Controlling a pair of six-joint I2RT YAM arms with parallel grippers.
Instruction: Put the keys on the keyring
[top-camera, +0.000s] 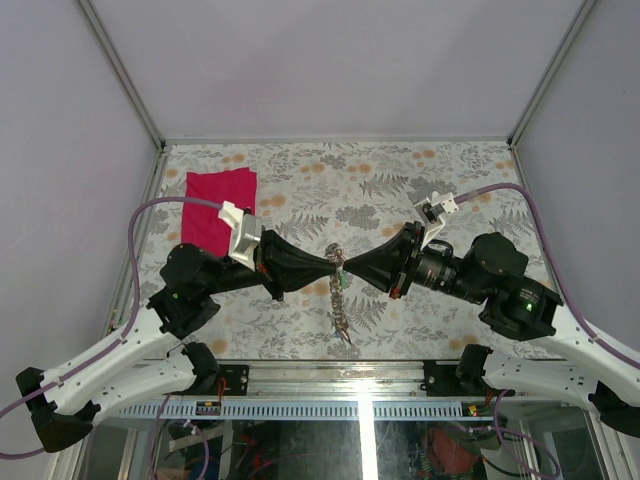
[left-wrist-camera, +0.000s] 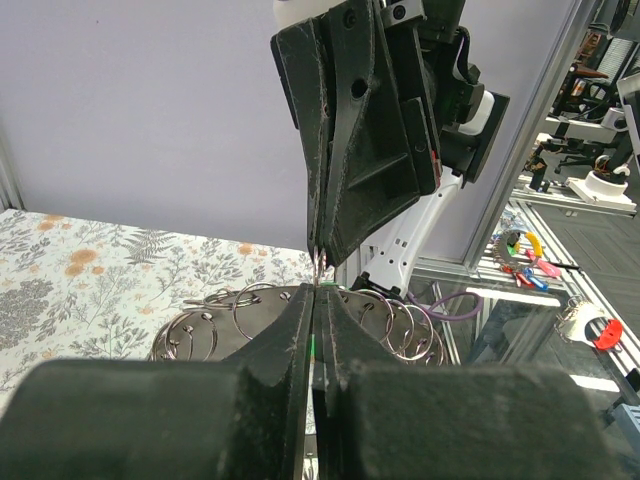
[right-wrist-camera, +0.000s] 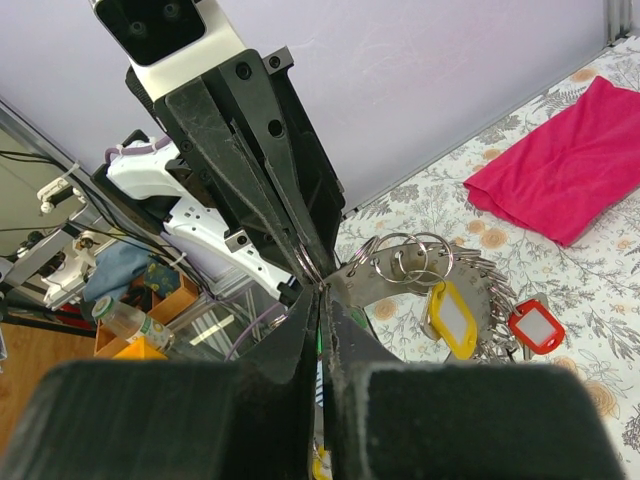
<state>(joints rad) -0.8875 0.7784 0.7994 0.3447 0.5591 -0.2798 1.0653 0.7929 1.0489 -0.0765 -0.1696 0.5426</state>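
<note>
The keyring (top-camera: 340, 300) hangs above the table's middle, between both grippers. It is a flat grey metal plate (right-wrist-camera: 366, 291) with small split rings and silver keys (right-wrist-camera: 490, 270) along its rim. A yellow tag (right-wrist-camera: 452, 318) and a red tag (right-wrist-camera: 530, 325) hang from it, and a green one (top-camera: 343, 282) sits just below the fingertips. My left gripper (top-camera: 332, 263) is shut on a split ring at the plate's top. My right gripper (top-camera: 348, 268) meets it tip to tip, shut at a split ring above the plate's edge (left-wrist-camera: 250, 320). What lies between the pads is hidden.
A red cloth (top-camera: 218, 205) lies at the table's back left. The floral table ends at a metal rail (top-camera: 330, 365) in front of the arm bases. Grey enclosure walls stand on three sides.
</note>
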